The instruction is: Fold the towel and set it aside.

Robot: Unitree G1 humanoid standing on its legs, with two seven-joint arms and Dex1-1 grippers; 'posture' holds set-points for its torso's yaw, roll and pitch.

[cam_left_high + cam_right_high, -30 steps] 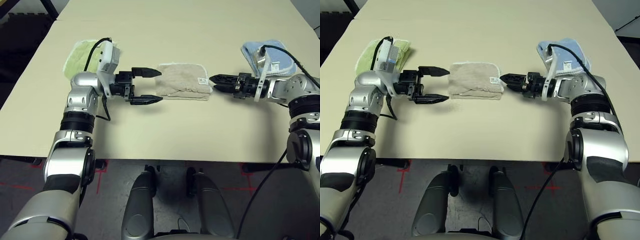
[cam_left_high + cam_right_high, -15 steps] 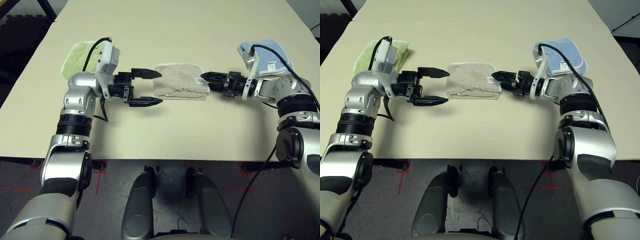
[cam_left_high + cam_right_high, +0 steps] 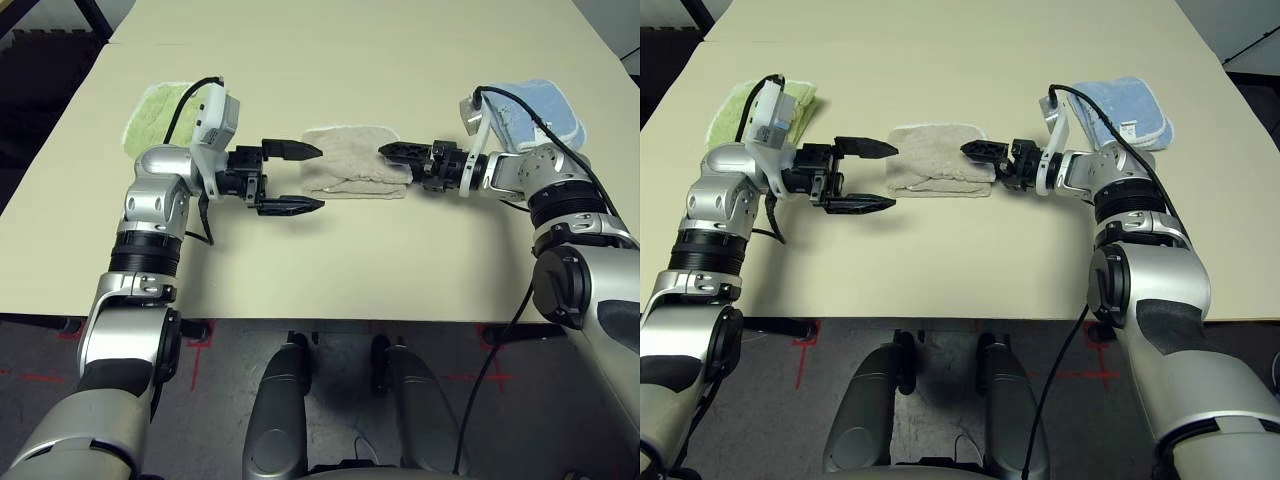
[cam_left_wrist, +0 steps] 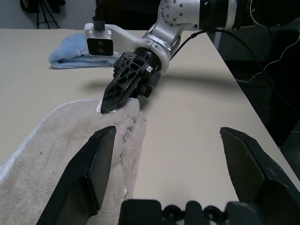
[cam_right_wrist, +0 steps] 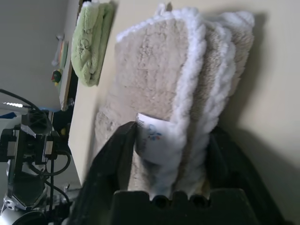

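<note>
The towel [image 3: 345, 165], beige terry with white edging, lies folded in the middle of the table. My left gripper [image 3: 320, 177] is open at the towel's left end, one finger beside the far edge and the other off the near edge over bare table. My right gripper [image 3: 385, 152] reaches in from the right, and its fingers are closing over the towel's right end. In the right wrist view the towel's layered edge [image 5: 187, 84] and its white tag sit between the two fingers [image 5: 117, 154]. In the left wrist view the right gripper [image 4: 108, 105] tapers to a point on the towel's corner.
A folded light green cloth [image 3: 160, 105] lies at the back left behind my left wrist. A folded light blue cloth [image 3: 530, 105] lies at the back right behind my right forearm. The tabletop [image 3: 350, 260] is bare along its front edge.
My right gripper has moved left from beside the towel onto its right end, and its fingers are closing there. The left gripper has stayed open at the left end.
</note>
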